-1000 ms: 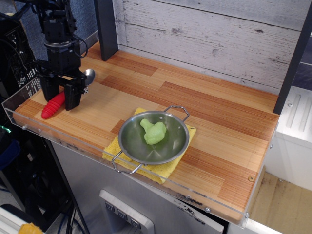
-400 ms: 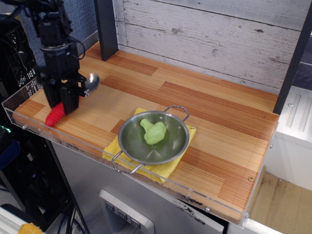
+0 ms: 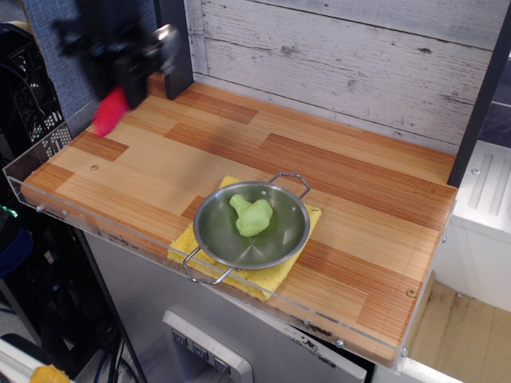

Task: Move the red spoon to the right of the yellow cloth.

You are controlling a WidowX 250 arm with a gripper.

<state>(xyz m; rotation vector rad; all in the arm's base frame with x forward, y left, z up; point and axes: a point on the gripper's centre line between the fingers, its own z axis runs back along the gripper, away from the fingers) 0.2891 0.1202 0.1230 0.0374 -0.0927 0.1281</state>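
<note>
Up off the wood since a second ago, the red spoon [image 3: 120,100] now hangs in the air above the counter's far left corner, where before it lay on the boards near the left edge. It is tilted, red handle low and to the left, silver bowl high and to the right against the dark post [image 3: 174,44]. One gripper [image 3: 128,76] carries it, pinching the spoon about mid-length (the whole arm is smeared with motion blur, so the fingers themselves are hard to make out).

Counting what else is on the wooden counter [image 3: 319,171]: one yellow cloth [image 3: 275,278], lying flat near the front edge, roughly midway along it; one round steel pan [image 3: 251,227] with two wire handles sitting on that cloth and covering most of it, so only the cloth's margins show; and one lumpy green toy [image 3: 252,214] resting inside the pan. The spoon is well apart from the cloth, off to its left and farther back. A clear plastic lip [image 3: 48,155] runs along the counter's left and front edges.
</note>
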